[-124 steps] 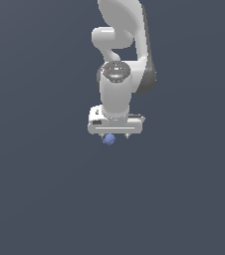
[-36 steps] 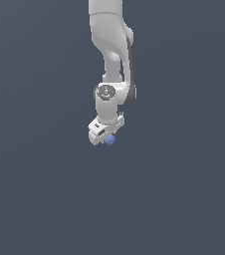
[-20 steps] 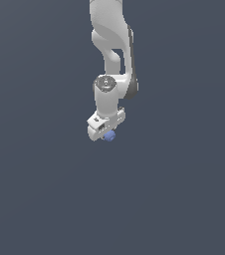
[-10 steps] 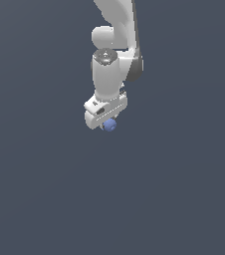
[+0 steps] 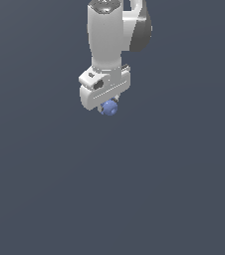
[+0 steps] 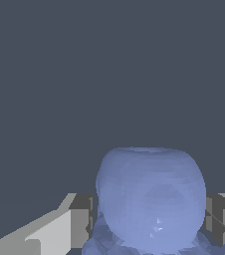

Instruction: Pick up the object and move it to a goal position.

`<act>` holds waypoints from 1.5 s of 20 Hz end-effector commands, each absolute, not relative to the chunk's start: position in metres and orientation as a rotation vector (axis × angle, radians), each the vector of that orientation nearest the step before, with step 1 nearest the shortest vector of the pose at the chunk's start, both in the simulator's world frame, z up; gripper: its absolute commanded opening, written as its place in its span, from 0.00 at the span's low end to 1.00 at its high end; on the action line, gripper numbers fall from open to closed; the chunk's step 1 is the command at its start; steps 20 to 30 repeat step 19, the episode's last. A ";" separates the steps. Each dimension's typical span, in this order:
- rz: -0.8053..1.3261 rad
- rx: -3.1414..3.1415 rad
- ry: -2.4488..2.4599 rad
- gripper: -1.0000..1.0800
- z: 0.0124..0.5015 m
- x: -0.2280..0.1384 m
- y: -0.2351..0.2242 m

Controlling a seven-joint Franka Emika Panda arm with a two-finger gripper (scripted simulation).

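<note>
The ball (image 6: 152, 199) sits between the claw (image 5: 109, 106) fingers — clamped.

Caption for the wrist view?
Blue-violet ball held between the gripper fingers against a plain dark background.

Surface (image 5: 174, 199): uniform dark grey-blue, flat, featureless; fills both views; no object seen resting directly on it.
</note>
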State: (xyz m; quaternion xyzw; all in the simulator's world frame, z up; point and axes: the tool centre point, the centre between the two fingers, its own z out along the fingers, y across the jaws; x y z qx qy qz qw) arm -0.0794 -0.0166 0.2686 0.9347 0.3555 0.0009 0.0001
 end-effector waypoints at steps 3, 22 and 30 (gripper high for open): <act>0.002 2.937 1.117 0.00 0.310 -0.078 -0.016; 0.000 2.937 1.116 0.00 0.370 -0.072 -0.015; 0.000 2.937 1.116 0.00 0.370 -0.072 -0.015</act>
